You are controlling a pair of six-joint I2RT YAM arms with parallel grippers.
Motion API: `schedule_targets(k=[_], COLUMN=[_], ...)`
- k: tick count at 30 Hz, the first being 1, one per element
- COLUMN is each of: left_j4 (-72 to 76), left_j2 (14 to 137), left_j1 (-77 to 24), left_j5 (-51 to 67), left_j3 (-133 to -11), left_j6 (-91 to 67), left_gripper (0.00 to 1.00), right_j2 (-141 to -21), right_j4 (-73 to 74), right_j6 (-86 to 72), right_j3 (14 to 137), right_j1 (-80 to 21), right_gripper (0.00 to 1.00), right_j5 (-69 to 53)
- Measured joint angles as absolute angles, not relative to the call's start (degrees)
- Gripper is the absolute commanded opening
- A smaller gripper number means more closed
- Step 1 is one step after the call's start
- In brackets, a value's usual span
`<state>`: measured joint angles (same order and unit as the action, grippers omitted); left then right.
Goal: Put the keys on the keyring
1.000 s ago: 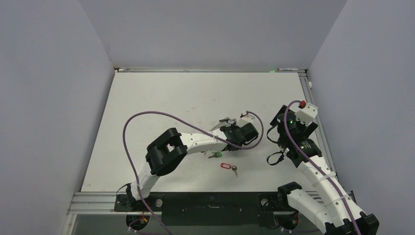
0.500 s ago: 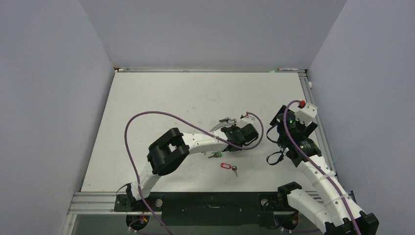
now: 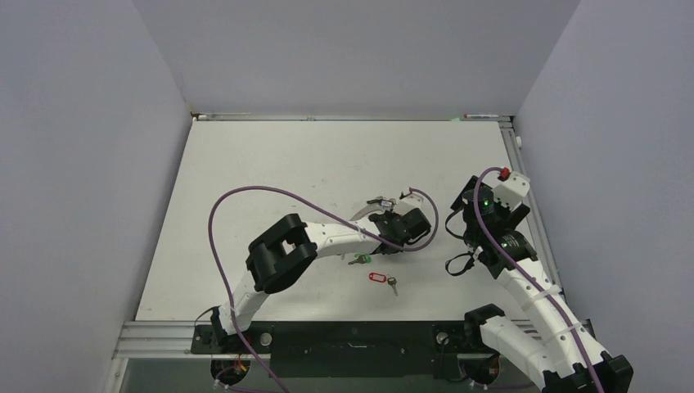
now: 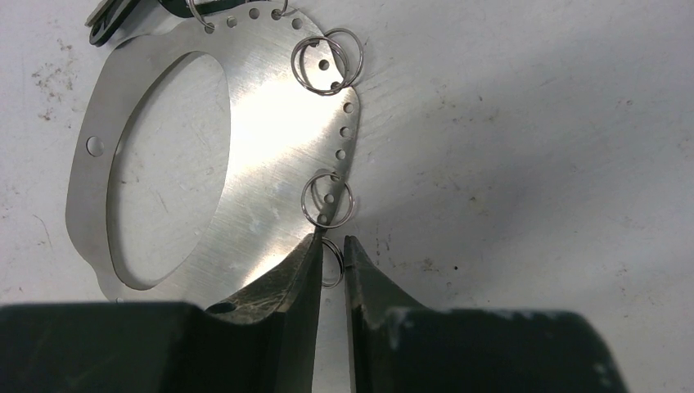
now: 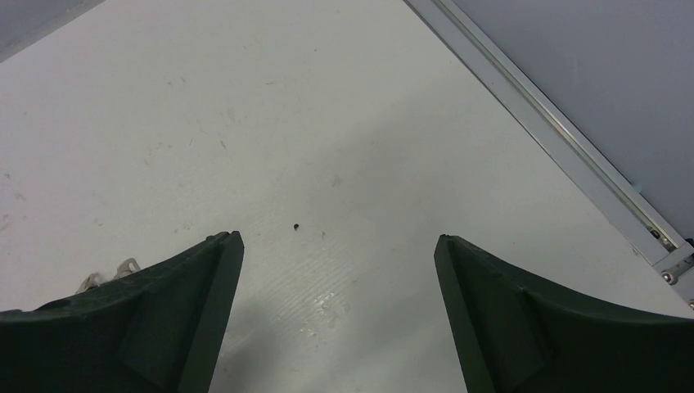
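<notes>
Lit brightly and evenly from overhead. Casts only soft, faint shadows on the surface [image 3: 286,164]. Glares white off the brushed metal of the keyring [image 4: 270,147] in the left wrist view. Renders the near jaws dark, slightly soft.

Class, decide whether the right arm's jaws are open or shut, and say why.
Open. In the right wrist view the fingers stand wide apart, with only table showing between them.
</notes>
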<state>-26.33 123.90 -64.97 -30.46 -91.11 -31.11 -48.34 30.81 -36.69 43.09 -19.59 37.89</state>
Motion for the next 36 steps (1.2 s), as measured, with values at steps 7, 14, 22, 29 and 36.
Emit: schedule_targets(k=[7, 14, 22, 29, 36], left_j4=[-25.45, -24.34, -13.67, -6.44, 0.56], left_j2=[123.90, 123.90, 116.68, 104.18, 92.79], left_j1=[-64.99, -65.04, -65.43, -65.91, -65.95], left_j5=[-30.79, -31.46, -29.21, -23.88, -18.65], left_j3=[-90.63, -90.02, -77.21, -61.63, -51.40], left_j6=[-31.31, -31.33, -28.91, -25.52, -22.83], left_gripper=[0.02, 0.00, 0.00, 0.00, 0.00], right_j2=[-48.38, -48.38, -48.36, -47.24, -46.59], right_j4=[30.81, 30.81, 30.79, 30.09, 28.67], right_j6=[-36.69, -36.69, -36.69, -35.88, -34.17], right_j3=[43.09, 43.09, 43.09, 43.09, 43.07], right_j1=[-19.59, -19.59, -19.59, -19.59, -19.62], right_gripper=[0.91, 0.91, 0.90, 0.88, 0.88], right_j5=[37.63, 37.52, 36.73, 32.71, 24.38])
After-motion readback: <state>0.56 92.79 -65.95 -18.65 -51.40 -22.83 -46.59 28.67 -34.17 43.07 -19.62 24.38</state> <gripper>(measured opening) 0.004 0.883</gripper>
